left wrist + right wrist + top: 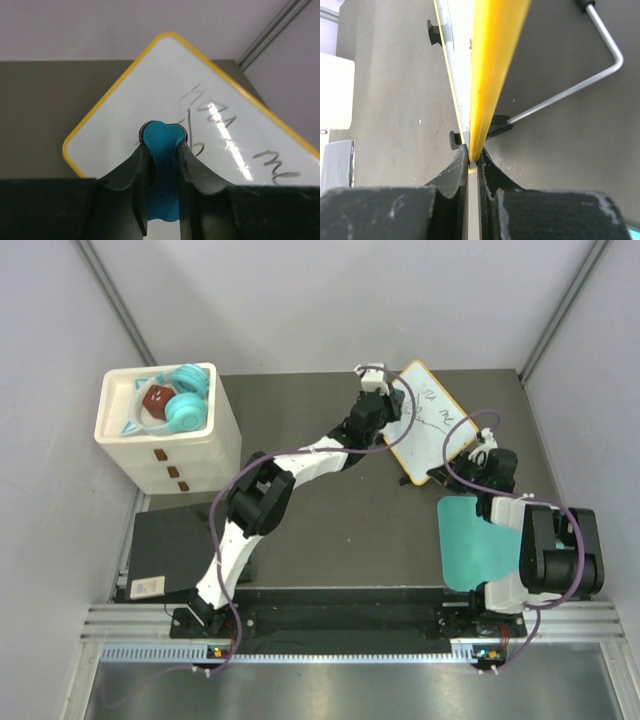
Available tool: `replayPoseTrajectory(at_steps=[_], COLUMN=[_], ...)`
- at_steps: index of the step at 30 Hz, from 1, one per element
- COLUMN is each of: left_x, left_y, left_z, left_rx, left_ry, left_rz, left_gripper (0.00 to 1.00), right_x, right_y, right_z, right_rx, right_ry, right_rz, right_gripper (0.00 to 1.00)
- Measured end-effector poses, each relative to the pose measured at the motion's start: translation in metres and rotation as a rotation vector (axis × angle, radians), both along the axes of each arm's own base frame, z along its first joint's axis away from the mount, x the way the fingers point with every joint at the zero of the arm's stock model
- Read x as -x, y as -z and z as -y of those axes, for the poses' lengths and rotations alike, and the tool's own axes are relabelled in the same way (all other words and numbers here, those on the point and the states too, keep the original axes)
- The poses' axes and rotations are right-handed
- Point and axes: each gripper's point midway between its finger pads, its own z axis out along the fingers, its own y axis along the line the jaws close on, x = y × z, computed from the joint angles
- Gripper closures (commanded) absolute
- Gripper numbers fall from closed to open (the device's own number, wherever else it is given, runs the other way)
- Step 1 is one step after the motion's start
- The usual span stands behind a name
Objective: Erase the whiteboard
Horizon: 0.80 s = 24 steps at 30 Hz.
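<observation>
Black fingers of the left gripper [163, 150] are clamped on a soft blue eraser pad [162, 134], its rounded tip poking out over the small white whiteboard with the thin orange-yellow frame [150, 85]. Whether the pad touches the surface I cannot tell.

Dark handwritten scribbles [220, 115] run off to the right of the pad, apparently unwiped, so I judge the wiping step to be at its very start.

That board sits at the far right of the dark table [330, 520], raised on edge and tilted rather than lying flat. Its long axis runs diagonally from far left to near right, and its written face is turned toward the left arm.

On the right, the right gripper [472, 157] is pinched tight on the frame's near edge, holding the board up, with a bent silver wire rod [570, 90] lying behind it.

Next move, as I read it: press the pad on and sweep rightward across the strokes. It calls for steady pressure, and for the right grip to resist the push.
</observation>
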Motion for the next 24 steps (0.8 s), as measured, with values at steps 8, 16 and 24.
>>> replayPoseTrajectory(at_steps=[8,16,24], left_x=[-0.020,-0.040,-0.047], left_y=[-0.044,0.026,0.033], left_z=[0.019,0.029,0.032], left_rx=[0.072,-0.002,0.007], left_ry=[0.000,0.006,0.301], left_rz=[0.108,0.033,-0.005], left_gripper=[1.00,1.00,1.00], right_x=[0.017,0.029,0.027], right_y=[-0.001,-0.002,0.005], right_z=[-0.003,-0.003,-0.001], right_rx=[0.009,0.015,0.016], right_ry=[0.002,0.014,0.034], right_rz=[-0.016,-0.011,-0.032], right_gripper=[1.00,1.00,1.00])
